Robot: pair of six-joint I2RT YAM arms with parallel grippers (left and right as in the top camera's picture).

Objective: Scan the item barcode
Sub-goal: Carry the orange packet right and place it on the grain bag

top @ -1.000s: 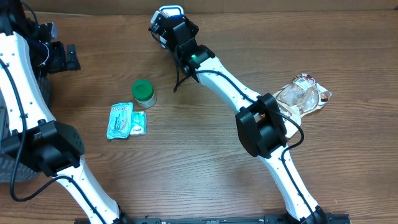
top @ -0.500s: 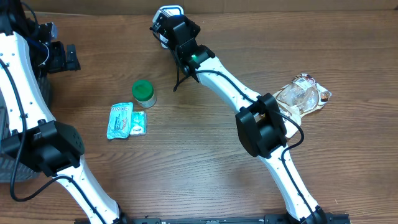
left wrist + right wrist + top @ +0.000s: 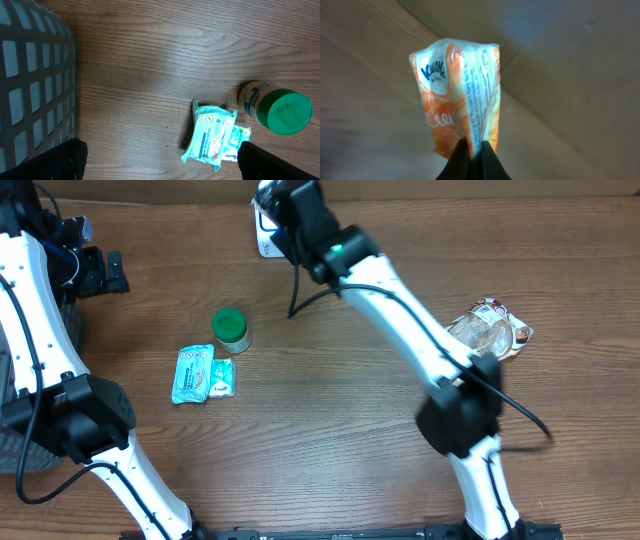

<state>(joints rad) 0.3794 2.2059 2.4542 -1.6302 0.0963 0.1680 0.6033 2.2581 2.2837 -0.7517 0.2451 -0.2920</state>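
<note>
- Fingers (image 3: 459, 161) of the right gripper (image 3: 474, 150) are pinched tight on the bottom edge of the orange tissue pack (image 3: 460, 95).
- The pack stands straight out from them, long axis in line with the grip, held at the table's (image 3: 330, 430) far edge.
- No barcode shows; likely the pack needs turning.
- Left gripper (image 3: 160, 165) gapes wide, empty, well apart beside the basket (image 3: 30, 75).

tissue pack (image 3: 460, 95) in right gripper (image 3: 474, 146), jar (image 3: 231, 328) behind wipes packs (image 3: 195, 373), bag (image 3: 490, 332) right
</note>
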